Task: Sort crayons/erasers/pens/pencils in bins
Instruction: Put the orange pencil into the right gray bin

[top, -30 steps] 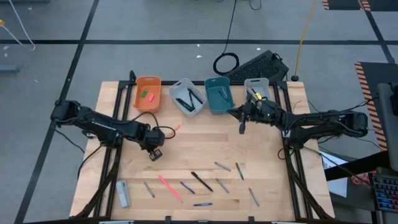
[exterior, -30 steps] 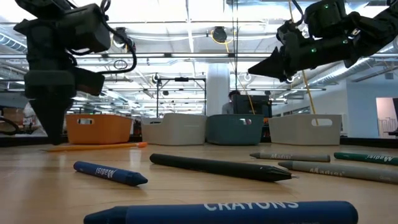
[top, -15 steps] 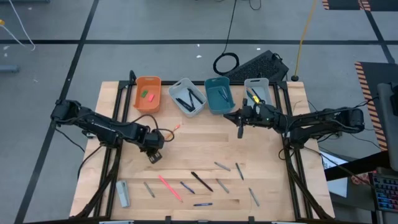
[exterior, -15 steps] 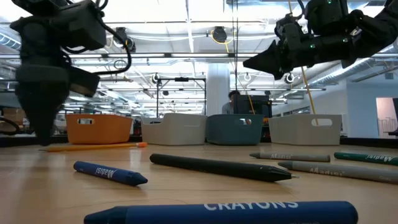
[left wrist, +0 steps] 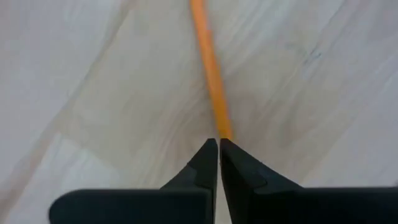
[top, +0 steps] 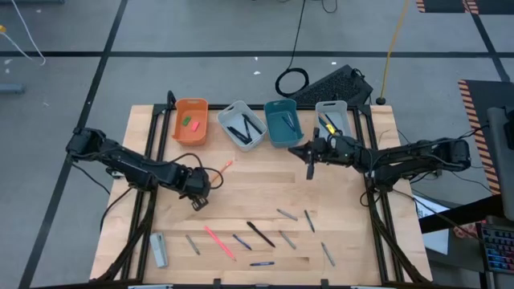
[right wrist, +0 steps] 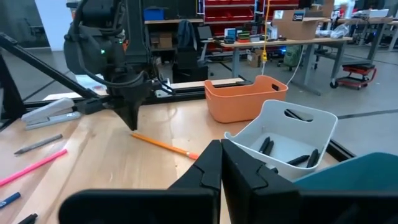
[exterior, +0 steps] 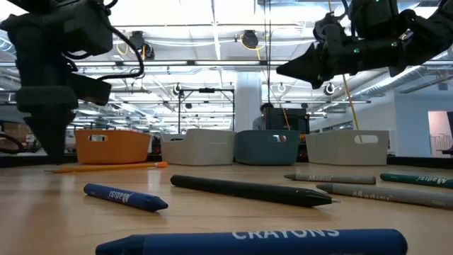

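Setting: a wooden tabletop (top: 257, 193) on a grey workshop floor, with benches and shelving in the room beyond.

Left pincer (top: 199, 201): fingers pressed together with nothing between them, tips pointing down over the tabletop at one end of the orange pencil (left wrist: 210, 81), probably lined up to take it.

Orange pencil: lies flat and unsorted, slanting toward the bins, its far end near the pale bin with dark sticks.

Orange bin: leftmost in the row along the tabletop's back edge; holds the erasers (top: 189, 123), one green and one pink-red, so that class looks finished.

Other bins: a pale bin (top: 242, 125) with dark sticks, a teal bin (top: 281, 122), and a second pale bin (top: 331, 114) holding something yellow.

Loose items: crayons, pens and pencils scattered near the front edge, among them a pink stick (top: 218, 241) and a black pen (top: 260, 234), with a stapler (top: 158, 249) at the front left.

Right pincer (top: 311, 164): clenched and empty, held above the tabletop just in front of the teal bin.
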### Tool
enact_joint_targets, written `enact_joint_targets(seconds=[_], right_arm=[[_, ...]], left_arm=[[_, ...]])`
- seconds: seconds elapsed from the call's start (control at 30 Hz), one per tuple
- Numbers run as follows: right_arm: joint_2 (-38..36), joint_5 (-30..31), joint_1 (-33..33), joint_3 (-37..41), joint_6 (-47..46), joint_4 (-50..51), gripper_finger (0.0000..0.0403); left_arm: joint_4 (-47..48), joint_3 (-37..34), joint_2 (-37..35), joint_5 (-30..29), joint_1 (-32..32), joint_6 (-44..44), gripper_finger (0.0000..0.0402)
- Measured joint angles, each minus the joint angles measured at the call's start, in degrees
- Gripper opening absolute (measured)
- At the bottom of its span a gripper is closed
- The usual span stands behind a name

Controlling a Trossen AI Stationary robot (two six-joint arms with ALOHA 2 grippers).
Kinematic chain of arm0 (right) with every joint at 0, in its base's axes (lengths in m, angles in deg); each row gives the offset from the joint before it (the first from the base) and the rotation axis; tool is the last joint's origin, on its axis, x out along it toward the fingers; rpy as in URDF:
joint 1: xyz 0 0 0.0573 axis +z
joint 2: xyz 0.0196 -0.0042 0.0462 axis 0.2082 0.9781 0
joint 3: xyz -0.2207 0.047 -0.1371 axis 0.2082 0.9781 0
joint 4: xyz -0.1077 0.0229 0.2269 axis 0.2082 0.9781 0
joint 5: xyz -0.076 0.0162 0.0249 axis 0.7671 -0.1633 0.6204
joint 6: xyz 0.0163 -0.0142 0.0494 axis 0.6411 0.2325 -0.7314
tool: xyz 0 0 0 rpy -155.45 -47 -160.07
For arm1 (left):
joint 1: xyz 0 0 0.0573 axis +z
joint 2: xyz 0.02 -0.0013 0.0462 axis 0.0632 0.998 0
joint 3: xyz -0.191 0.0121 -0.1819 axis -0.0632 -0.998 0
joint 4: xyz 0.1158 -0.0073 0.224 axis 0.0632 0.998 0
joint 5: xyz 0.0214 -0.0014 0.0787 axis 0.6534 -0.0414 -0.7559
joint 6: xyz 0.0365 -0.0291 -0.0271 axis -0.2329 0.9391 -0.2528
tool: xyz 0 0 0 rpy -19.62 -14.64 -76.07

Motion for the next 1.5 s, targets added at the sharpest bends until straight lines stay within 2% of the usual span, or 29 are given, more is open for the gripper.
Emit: enact_joint_targets(seconds=[0.13, 0.33, 0.43, 0.5, 0.63, 0.73, 0.9, 1.27, 1.5], right_arm=[[0.0, 0.0, 0.4, 0.0, 0.1, -0.6, 0.0], [0.0, 0.0, 0.7, 0.0, 1.0, -0.9, 0.0], [0.0, 0.0, 0.7, 0.0, 1.0, -0.9, 0.0], [0.0, 0.0, 0.7, 0.0, 1.0, -0.9, 0.0], [0.0, 0.0, 0.7, 0.0, 1.0, -0.9, 0.0], [0.0, 0.0, 0.7, 0.0, 1.0, -0.9, 0.0], [0.0, 0.0, 0.7, 0.0, 1.5, -0.8, 0.0], [0.0, 0.0, 0.7, 0.0, 1.7, -0.9, 0.0], [0.0, 0.0, 0.7, 0.0, 1.7, -0.8, 0.0]], left_arm=[[-5.2, 0.0, 0.0, -0.4, 2.5, -2.2, 0.0039], [-10.2, 0.1, 0.8, 0.7, 9.0, -6.9, 0.0124], [-11.8, 0.1, 1.8, -0.3, 12.9, -9.0, 0.0145], [-13.5, 0.1, 3.0, -0.1, 15.2, -11.2, 0.0142], [-19.2, 0.1, 6.7, 4.7, 18.1, -14.8, 0.011], [-19.8, 0.4, 9.2, 5.1, 18.8, -15.6, 0.0096], [-20.2, 0.4, 10.5, 5.4, 19.2, -17.8, 0.0092], [-29.8, 0.1, 10.9, 7.5, 18.3, -22.6, 0.0092], [-30.1, 0.2, 11.0, 8.2, 17.4, -23.3, 0.0092]])
